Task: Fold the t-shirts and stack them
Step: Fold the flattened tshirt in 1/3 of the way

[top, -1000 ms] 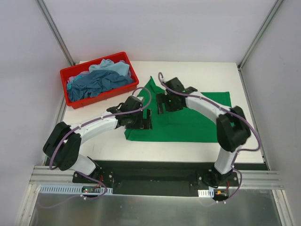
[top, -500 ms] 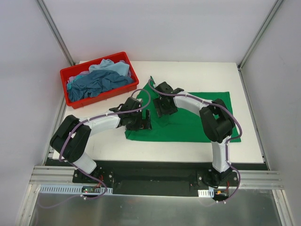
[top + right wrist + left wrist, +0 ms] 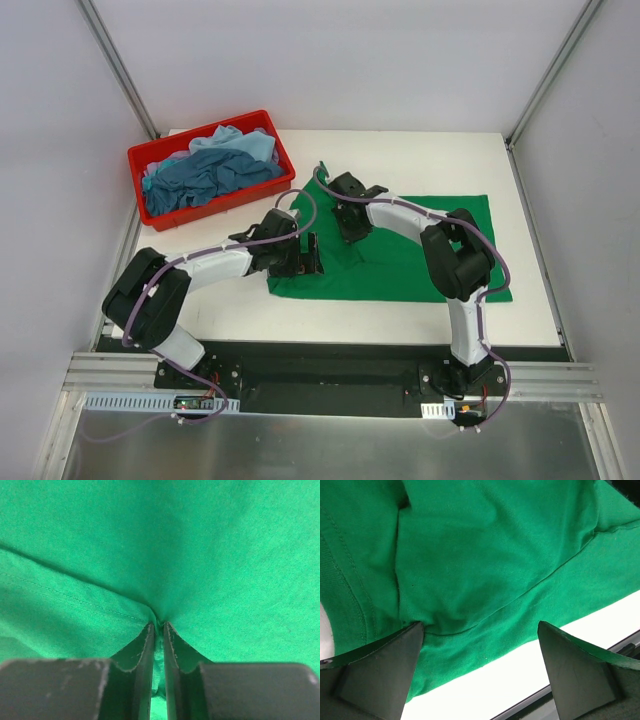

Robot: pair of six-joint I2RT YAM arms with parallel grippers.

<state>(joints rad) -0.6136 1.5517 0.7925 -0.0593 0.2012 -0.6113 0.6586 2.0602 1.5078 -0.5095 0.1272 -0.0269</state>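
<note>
The bright green t-shirt [image 3: 420, 250] lies spread on the white table. My right gripper [image 3: 350, 228] presses down near the shirt's upper left part. It is shut on a pinch of the green fabric [image 3: 159, 645], which fills the right wrist view. My left gripper [image 3: 305, 257] stands open over the shirt's left lower corner. In the left wrist view its fingers [image 3: 375, 670] straddle the green hem [image 3: 470, 650] and a strip of table. A dark teal-blue t-shirt [image 3: 205, 178] and a pale blue one [image 3: 235, 143] lie crumpled in the red bin.
The red bin [image 3: 185, 215] sits at the table's back left. The table's front edge [image 3: 340, 340] runs just below the shirt. Grey walls and metal posts enclose the table.
My right gripper moved left and down onto the shirt and closed on a fold of fabric. My left gripper stayed open and shifted only slightly.
</note>
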